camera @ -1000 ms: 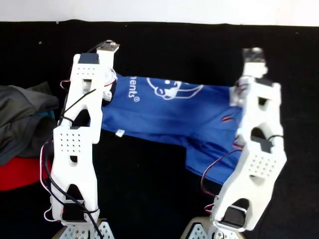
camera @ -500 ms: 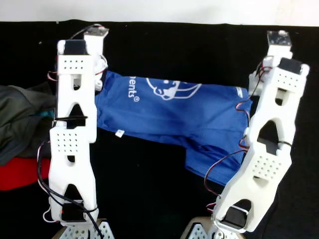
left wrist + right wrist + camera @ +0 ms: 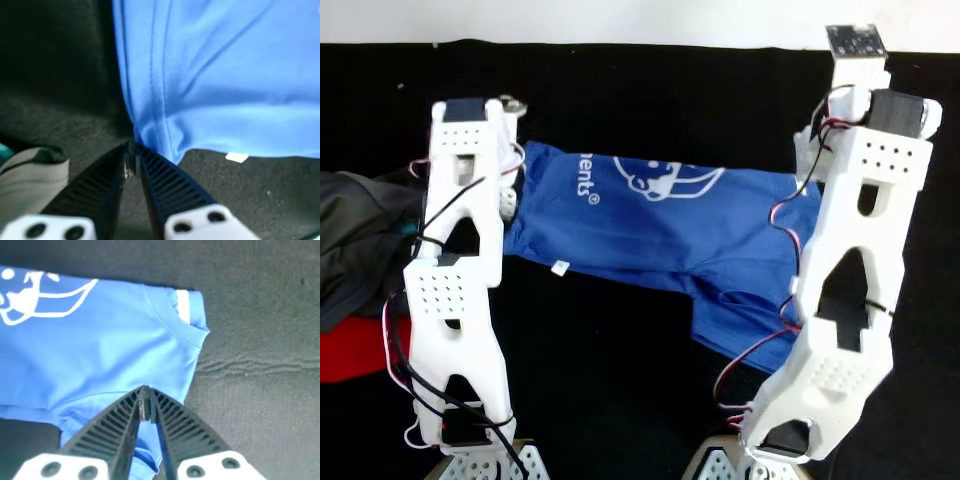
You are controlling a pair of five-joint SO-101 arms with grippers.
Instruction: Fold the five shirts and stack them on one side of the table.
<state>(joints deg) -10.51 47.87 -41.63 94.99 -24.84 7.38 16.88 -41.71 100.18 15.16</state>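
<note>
Between the two pincers lies the blue shirt, spread print-up on the black table. The left pincer is closed, its tips nipping the shirt's hem corner. The right pincer is likewise closed, raised above the fabric near the collar end. Beyond the left pincer, on the side away from the shirt, sits a grey and red heap of clothes. Since a second ago the right arm has risen well off the table, and the shirt lies much as before.
</note>
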